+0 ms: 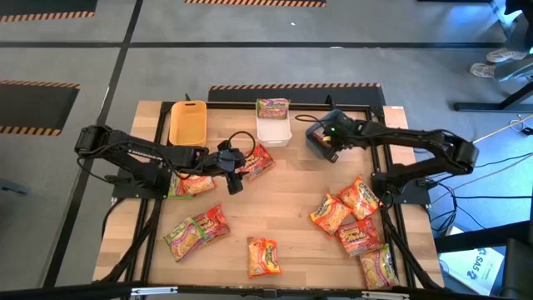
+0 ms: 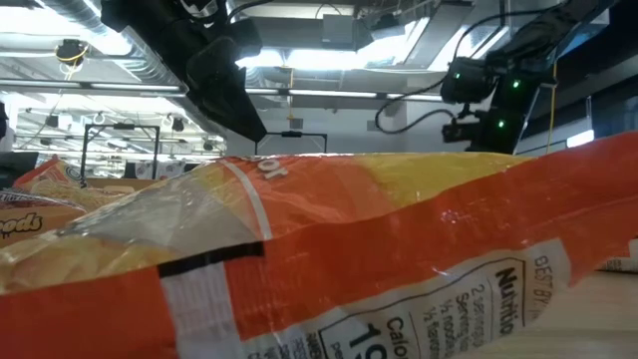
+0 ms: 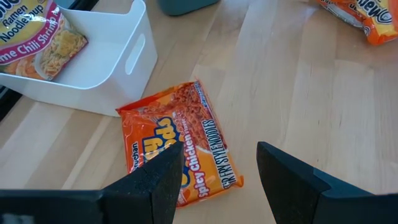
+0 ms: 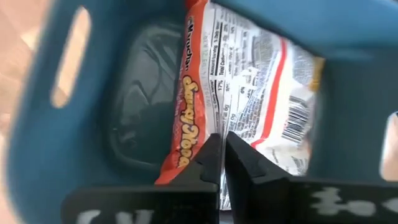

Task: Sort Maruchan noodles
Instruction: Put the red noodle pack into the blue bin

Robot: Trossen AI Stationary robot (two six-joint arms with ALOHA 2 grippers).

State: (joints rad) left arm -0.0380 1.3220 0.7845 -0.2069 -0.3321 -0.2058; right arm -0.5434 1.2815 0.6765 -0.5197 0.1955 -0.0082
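Right end effector (image 4: pixel 221 155) over the dark grey bin (image 4: pixel 93 124), fingers pinched on an orange packet (image 4: pixel 186 124) hanging inside it. Left end effector (image 3: pixel 217 180) part open above a spicy chicken packet (image 3: pixel 177 146) beside the white bin (image 3: pixel 112 74). Risks: glossy film slipping during descent; packet edge snagging the bin wall. Remaining packets (image 1: pixel 350 221) scattered across the tabletop (image 1: pixel 291 179).

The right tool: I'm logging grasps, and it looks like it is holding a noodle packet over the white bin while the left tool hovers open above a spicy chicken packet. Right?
Not quite. The right tool holds its noodle packet over the dark grey bin, not the white bin, as the right wrist view shows. The left tool does hover open above the spicy chicken packet.
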